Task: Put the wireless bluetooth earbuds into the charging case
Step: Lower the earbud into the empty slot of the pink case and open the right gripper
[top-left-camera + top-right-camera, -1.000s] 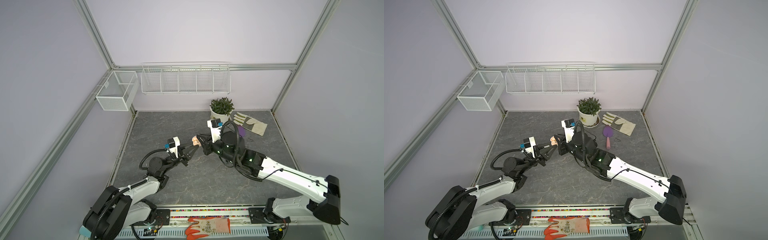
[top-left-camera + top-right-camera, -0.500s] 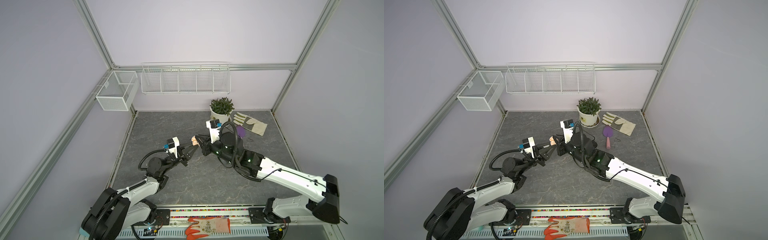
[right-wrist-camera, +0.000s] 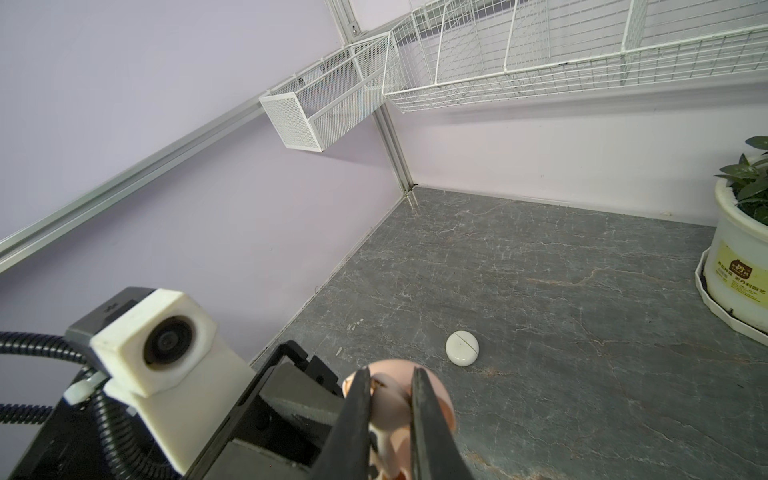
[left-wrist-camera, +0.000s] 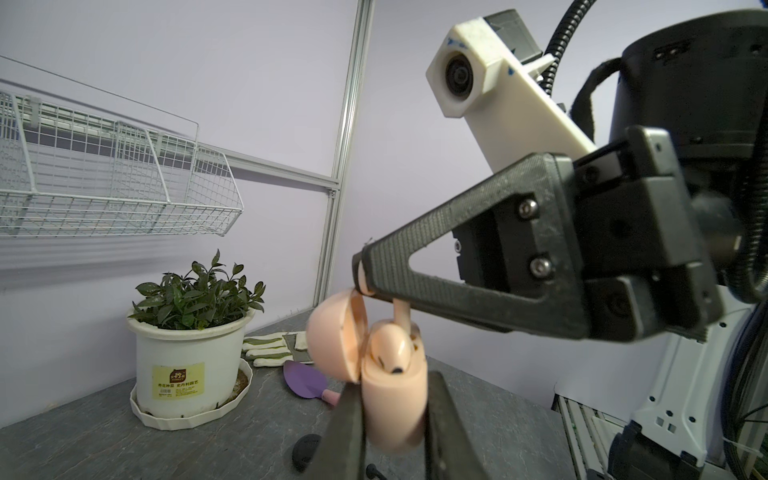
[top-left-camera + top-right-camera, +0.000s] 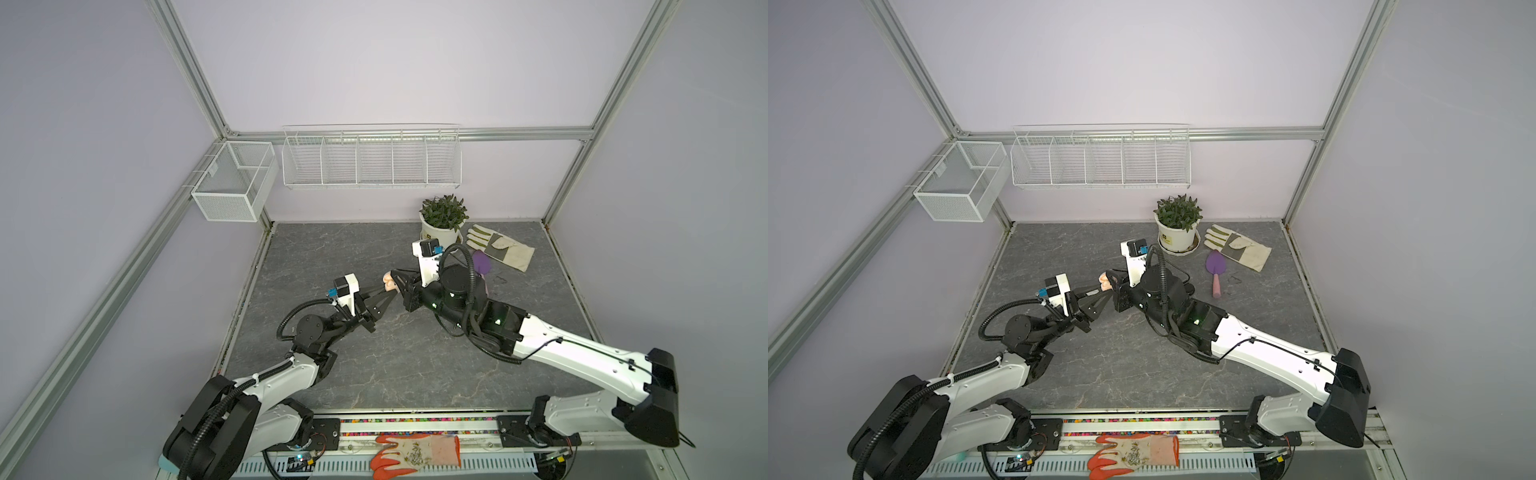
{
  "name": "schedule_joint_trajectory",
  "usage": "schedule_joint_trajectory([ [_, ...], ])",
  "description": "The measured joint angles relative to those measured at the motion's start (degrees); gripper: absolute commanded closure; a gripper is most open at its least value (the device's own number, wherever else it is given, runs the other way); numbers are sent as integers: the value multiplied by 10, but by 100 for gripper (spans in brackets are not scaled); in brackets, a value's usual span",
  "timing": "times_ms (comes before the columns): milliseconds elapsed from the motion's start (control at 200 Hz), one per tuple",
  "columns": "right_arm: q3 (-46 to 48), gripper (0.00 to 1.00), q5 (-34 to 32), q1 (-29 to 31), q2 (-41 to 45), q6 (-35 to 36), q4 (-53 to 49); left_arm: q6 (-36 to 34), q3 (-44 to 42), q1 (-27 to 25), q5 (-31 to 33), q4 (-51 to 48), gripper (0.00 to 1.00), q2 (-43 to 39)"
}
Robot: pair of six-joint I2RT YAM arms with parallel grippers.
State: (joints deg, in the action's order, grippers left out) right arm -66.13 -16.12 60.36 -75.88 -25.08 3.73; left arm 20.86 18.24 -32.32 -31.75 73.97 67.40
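In both top views your two arms meet over the middle of the grey table (image 5: 395,374). Your left gripper (image 5: 390,296) points far and right, and your right gripper (image 5: 1109,279) points left. Their tips come together around a small peach lump held off the table. From up here you cannot separate case from earbud. At the far right, a potted plant (image 5: 442,224), a work glove (image 5: 500,249) and a purple trowel (image 5: 1216,270) sit well apart from the tips.

Your left wrist camera makes it clearer. The left gripper's jaws are clamped on the body of the peach charging case (image 4: 395,415), one finger on each side. Its lid (image 4: 332,336) is swung open. A peach earbud (image 4: 388,345) has its bulb at the case's open mouth. Its stem runs up into the tips of the right gripper, whose jaws are pinched closed on that stem. You cannot tell whether the bulb is fully seated.

In your right wrist camera, the right gripper's two dark fingers (image 3: 357,419) stand close together with peach plastic between them. Beyond them, a closed white round case (image 3: 462,348) lies on the table, apart from the tips.
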Motion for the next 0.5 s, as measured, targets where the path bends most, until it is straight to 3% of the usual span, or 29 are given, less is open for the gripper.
schedule_joint_trajectory([
  [230, 3, 89, -21, 10, 0, 0, -9, 0, 0, 0, 0, -2, 100, 0],
  [500, 3, 80, -36, 14, 0, -2, -17, -2, 0, 0, -1, -7, 100, 0],
])
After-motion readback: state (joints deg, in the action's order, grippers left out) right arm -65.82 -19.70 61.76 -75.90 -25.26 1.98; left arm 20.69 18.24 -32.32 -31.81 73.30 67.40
